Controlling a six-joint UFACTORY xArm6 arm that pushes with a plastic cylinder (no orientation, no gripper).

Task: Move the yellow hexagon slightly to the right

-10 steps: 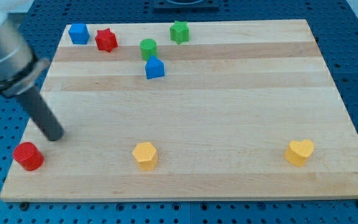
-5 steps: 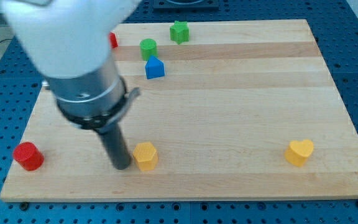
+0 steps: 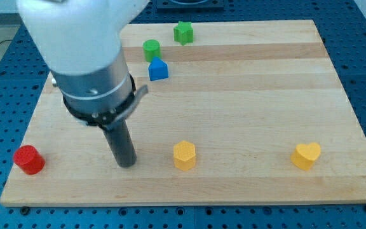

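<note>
The yellow hexagon [image 3: 184, 155] sits on the wooden board [image 3: 234, 95] near the view's bottom, a little left of centre. My tip [image 3: 126, 164] rests on the board to the hexagon's left, with a clear gap between them. The arm's white and grey body hides the board's top-left corner.
A yellow heart [image 3: 306, 155] lies at the view's bottom right. A red cylinder [image 3: 28, 159] lies at the bottom left. A green cylinder [image 3: 151, 49], a blue block [image 3: 158, 69] and a green star [image 3: 183, 32] sit near the view's top.
My tip swept from the board's left edge to the yellow hexagon. The hexagon has since slid to the right, and the tip now stands apart from it.
</note>
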